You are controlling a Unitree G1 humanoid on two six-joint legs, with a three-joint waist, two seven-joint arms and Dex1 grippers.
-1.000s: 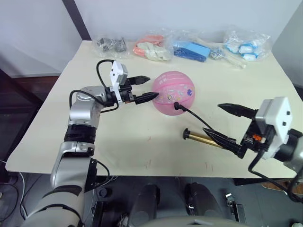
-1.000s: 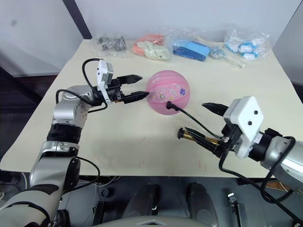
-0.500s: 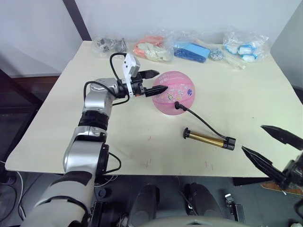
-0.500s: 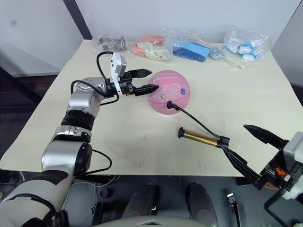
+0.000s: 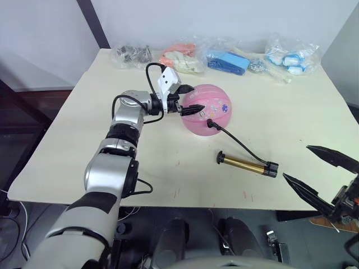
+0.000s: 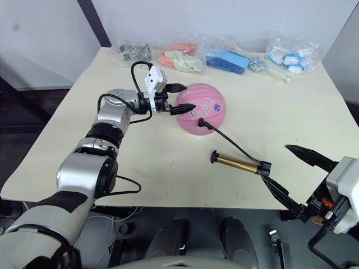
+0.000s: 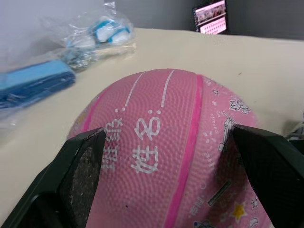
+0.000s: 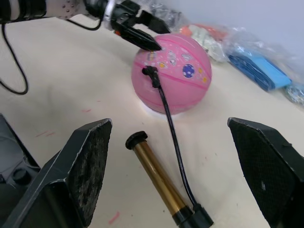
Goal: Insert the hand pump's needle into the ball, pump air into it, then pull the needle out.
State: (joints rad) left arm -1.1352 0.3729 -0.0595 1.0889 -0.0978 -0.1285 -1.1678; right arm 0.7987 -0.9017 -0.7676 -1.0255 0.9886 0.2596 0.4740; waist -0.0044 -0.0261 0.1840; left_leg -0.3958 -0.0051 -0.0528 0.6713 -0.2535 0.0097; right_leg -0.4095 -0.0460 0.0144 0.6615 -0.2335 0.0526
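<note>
Table: cream-coloured tabletop with a few small reddish marks near the front edge, pale wall behind it, dark floor off to the left.
Back row clutter: clear plastic bags lined up along the far edge, well clear of the work area. One with dark grey bits, one with orange and white stuff, one with a blue block, one with blue and white pieces.
Ball: the pink ball sits mid-table, round, with little cartoon stickers on its front and white lettering on the side facing the left wrist camera.
Needle: the black fitting of the needle is plugged into the ball's front lower side; the pin itself is too small to make out.
Hand pump: the hand pump lies flat on the table in front of the ball and a bit right. Gold tube, black cap at each end, thin black hose curving up from its right end to the ball. Nothing is holding it.
Left arm: stretched forward across the table, left gripper level and spread wide around the ball's left side, one finger at each flank. Can't tell if the tips actually touch it.
Right arm: pulled back and raised at the near right table edge, right gripper wide open and empty, pointing towards the pump's black end cap but apart from it.
In the way: nothing between that gripper and the pump.
</note>
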